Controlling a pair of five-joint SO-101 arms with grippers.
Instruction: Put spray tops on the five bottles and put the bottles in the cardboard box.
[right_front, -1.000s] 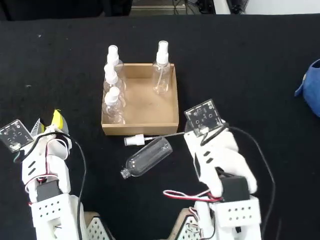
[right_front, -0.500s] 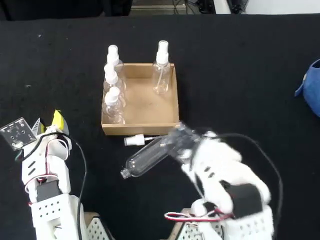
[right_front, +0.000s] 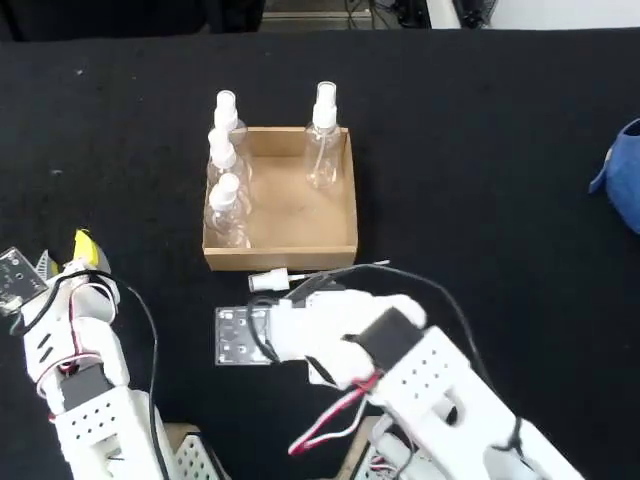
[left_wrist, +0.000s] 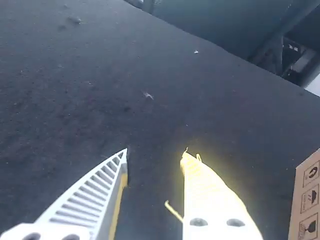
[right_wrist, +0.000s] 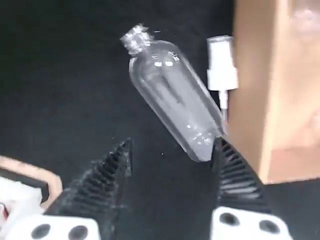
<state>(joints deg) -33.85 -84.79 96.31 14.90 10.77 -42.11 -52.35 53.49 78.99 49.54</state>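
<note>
A clear bottle (right_wrist: 175, 95) without a top lies on the black table, its open neck pointing away from the cardboard box (right_wrist: 260, 100). A loose white spray top (right_wrist: 221, 70) lies between the bottle and the box wall, and it also lies just before the box front (right_front: 270, 281). My right gripper (right_wrist: 172, 145) is open, its black fingertips either side of the bottle's base end. In the high view my right arm (right_front: 350, 335) covers that bottle. Several topped bottles (right_front: 226, 205) stand in the box (right_front: 280, 258). My left gripper (left_wrist: 155, 152) is open over bare table at the left (right_front: 65, 258).
A blue object (right_front: 625, 180) sits at the table's right edge. A thin wire (right_front: 350, 268) runs from my right arm along the box front. Black table (right_front: 480, 150) lies open to the right of and behind the box.
My right arm swung left and came down over the lying bottle, hiding it in the high view. My left arm shifted a little to the left.
</note>
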